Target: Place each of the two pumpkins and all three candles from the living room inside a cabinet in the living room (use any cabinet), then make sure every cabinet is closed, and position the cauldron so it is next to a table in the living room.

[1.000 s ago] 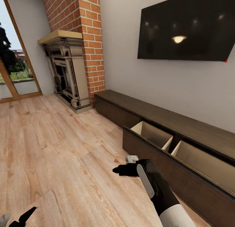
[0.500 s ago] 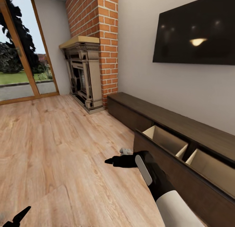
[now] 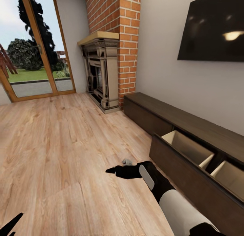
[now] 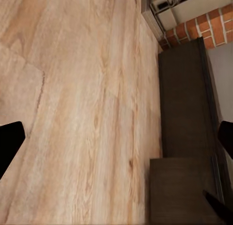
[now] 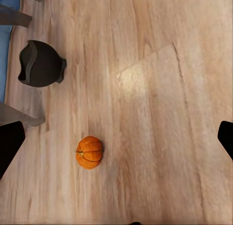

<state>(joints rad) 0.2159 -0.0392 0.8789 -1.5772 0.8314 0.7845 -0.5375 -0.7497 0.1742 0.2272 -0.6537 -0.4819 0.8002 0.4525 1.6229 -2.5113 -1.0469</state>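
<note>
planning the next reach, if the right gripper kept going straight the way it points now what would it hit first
Most likely bare wood floor. The right gripper looks down along its fingers at open planks; the pumpkin lies slightly off-centre and the cauldron further aside. Depth is unclear.

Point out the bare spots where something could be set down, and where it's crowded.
Bare floor stretches from the glass door to the cabinet. Its open drawer shows a bare beige bottom. In the right wrist view, boards beside the pumpkin are free; it is tighter near the cauldron.
</note>
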